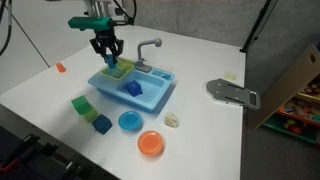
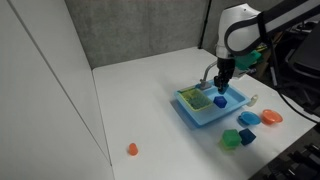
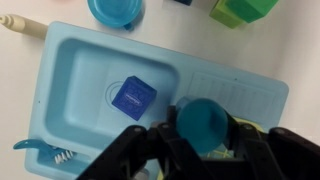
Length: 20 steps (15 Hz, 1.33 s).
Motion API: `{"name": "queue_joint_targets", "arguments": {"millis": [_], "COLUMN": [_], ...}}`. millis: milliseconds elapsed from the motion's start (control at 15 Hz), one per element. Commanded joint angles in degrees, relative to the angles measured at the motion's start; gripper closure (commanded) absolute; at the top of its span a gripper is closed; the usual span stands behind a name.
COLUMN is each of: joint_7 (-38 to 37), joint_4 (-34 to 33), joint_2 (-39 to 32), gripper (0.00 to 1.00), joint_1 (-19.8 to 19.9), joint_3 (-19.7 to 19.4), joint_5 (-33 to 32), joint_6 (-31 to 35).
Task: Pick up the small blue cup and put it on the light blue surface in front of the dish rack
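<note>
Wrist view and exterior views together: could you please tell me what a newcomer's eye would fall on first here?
The light-blue toy sink stands in the middle of the table, with a blue cube in its basin. The gripper hangs over the sink's rack end, the cup between its fingers. A bright orange disc lies apart from the sink.

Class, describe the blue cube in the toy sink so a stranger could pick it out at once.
On the white table stands a light-blue toy sink unit with a grey faucet. Its sunken basin holds the blue cube. It is square-sided, unlike the round blue cup at the end effector, and the only block inside the sink rather than on the table.
</note>
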<state>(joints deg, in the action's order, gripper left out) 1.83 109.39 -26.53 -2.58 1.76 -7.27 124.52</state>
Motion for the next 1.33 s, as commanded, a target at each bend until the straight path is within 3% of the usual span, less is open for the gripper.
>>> {"name": "queue_joint_targets", "arguments": {"millis": [0, 400, 1267], "joint_7": [0.6, -1.5, 0.3], "joint_4": [-4.1, -1.1, -4.4], "joint_2": [-4.0, -5.5, -9.3], "gripper": [0.83, 0.83, 0.83], "joint_1": [-0.7, -2.8, -2.8], "joint_3": [0.6, 0.5, 1.0], "joint_5": [0.5, -0.4, 0.2], "joint_6": [-1.3, 1.1, 5.5]}}
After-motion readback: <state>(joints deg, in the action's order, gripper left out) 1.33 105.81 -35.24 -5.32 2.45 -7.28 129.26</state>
